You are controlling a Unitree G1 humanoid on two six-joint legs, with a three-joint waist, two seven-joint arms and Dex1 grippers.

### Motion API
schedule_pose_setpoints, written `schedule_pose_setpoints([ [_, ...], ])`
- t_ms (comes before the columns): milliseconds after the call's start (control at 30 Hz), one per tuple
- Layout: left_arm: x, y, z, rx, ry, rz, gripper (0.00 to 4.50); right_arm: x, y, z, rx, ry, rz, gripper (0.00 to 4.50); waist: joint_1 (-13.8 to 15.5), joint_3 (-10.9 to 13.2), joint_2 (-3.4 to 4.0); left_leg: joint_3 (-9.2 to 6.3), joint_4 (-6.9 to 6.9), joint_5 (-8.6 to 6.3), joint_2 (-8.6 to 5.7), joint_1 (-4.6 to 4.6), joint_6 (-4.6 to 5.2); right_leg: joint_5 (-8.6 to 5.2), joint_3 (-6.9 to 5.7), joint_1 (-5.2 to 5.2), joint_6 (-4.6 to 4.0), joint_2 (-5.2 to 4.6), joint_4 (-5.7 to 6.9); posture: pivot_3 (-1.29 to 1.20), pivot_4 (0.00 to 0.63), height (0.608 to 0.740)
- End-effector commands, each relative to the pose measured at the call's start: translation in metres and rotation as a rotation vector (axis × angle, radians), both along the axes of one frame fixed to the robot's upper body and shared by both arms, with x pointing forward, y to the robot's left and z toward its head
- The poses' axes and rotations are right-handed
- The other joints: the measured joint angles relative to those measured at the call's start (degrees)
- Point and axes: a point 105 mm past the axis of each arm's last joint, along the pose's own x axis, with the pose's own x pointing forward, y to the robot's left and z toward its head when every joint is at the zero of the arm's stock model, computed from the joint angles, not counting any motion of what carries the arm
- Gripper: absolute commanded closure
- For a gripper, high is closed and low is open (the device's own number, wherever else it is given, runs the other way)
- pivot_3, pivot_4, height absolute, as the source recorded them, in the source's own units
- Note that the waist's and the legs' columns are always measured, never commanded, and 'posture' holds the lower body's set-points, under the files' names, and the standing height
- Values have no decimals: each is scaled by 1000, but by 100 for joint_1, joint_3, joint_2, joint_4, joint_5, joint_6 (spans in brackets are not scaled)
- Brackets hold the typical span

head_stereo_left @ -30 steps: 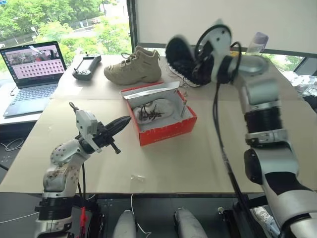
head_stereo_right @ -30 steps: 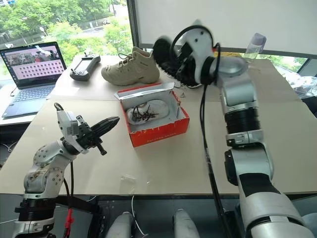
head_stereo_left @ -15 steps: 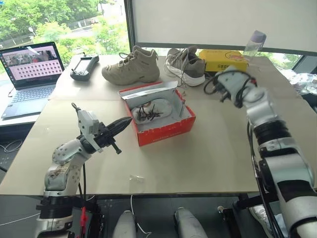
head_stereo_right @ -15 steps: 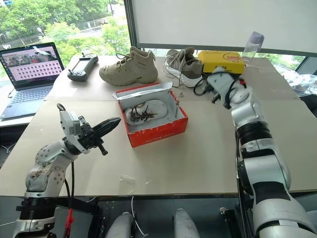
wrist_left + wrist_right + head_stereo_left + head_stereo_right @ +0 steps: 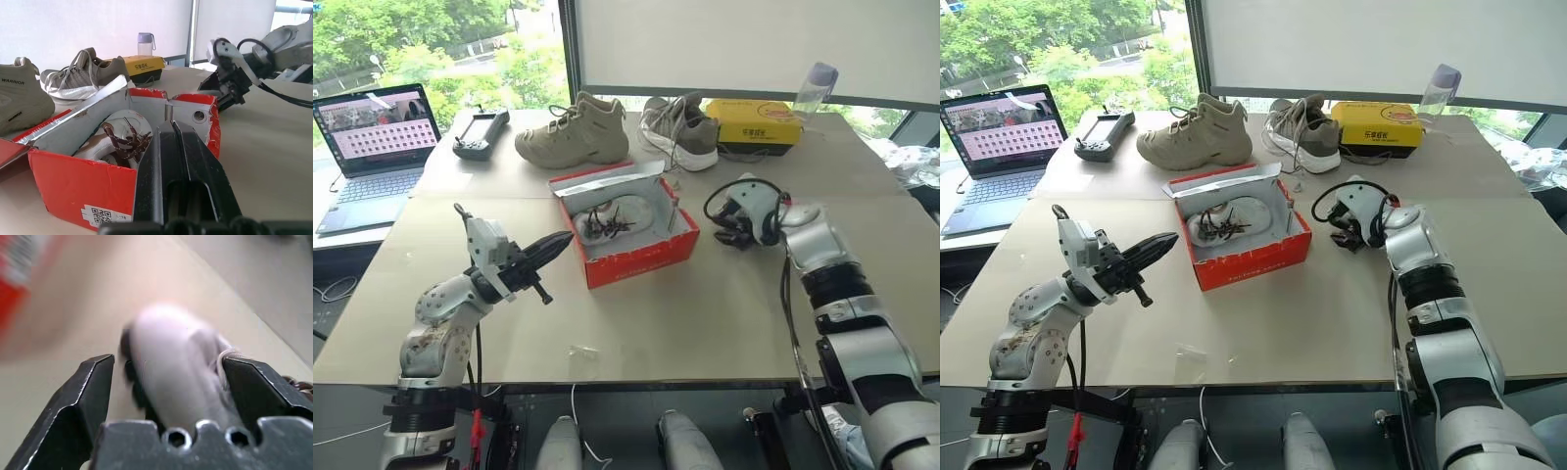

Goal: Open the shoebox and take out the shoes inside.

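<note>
Big tan cardboard-topped table (image 5: 705, 313) with the small red cardboard shoebox (image 5: 641, 259) sitting about in the middle, lid flap folded back, so the opening part looks done to me. The left gripper (image 5: 563, 238) hangs just to the left of the shoebox, black fingers pinched together on nothing and pointing at the box wall. The right gripper (image 5: 732, 227) is down low, just to the right of the shoebox, close to the tabletop, fingers spread wide. From its wrist camera there's a blurry white-and-black little shoe (image 5: 181, 382) lying between the spread fingers with a gap on one side, so I'd say it isn't clamped, more like set down, though the blur makes it hard to be sure. Inside the shoebox lies the other small white shoe with dark laces (image 5: 641, 211). So roughly halfway: one shoe out, one left to grab.
</note>
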Motion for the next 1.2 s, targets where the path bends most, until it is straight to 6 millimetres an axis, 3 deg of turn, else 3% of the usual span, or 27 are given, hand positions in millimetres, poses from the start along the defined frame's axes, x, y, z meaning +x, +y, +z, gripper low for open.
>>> schedule_pose_setpoints([
  [33,-3,-1,8,14,-32,-9,4500,-10,-4,3,40,33,8,302,15,0,0,1,1,0,0,0,0,0,0,-1,0,0,0,0,150,712],
  [200,-3,-2,8,20,-33,-9,4500,-14,-11,12,54,18,-5,302,27,0,0,2,2,0,-1,-6,0,-1,1,-4,1,-2,-3,0,150,712],
  [333,-3,-1,8,24,-33,-9,4500,-12,-22,48,35,-84,-20,302,26,0,0,3,1,0,-1,-9,0,-1,2,-7,2,-2,-3,0,150,712],
  [433,-2,-1,9,28,-34,-7,4500,-17,-16,77,22,-153,37,302,23,4,3,5,2,0,-2,-14,0,-1,4,-13,2,-2,-4,0,150,712],
  [567,-1,2,10,30,-35,2,4500,-28,13,120,48,-258,177,302,-21,4,4,5,-3,-1,1,-10,-1,-1,5,-15,2,0,-3,0,150,712],
  [700,-2,3,11,30,-33,5,4500,-52,84,146,143,-328,426,143,-41,4,4,4,-5,0,1,-10,-1,-2,5,-16,1,0,-1,0,150,712],
  [800,-2,4,11,31,-31,8,4500,-62,133,132,153,-299,559,143,-37,4,4,0,-5,0,1,-11,-1,-2,1,-15,2,0,0,0,150,712],
  [933,-3,4,10,29,-29,12,4500,-55,168,105,8,-332,627,143,36,3,4,0,-2,0,0,-15,-1,-1,-1,-15,1,-1,-1,0,150,712],
  [1033,-3,4,10,28,-28,16,4500,-46,185,83,-130,-375,669,143,67,2,2,-2,3,0,0,-22,-1,-1,-9,-15,1,-2,-6,0,150,712],
  [1200,-6,7,10,25,-27,28,4500,-21,193,54,-331,-435,672,143,59,2,2,-2,2,0,1,-24,-1,0,-10,-19,0,-2,-5,0,150,712],
])
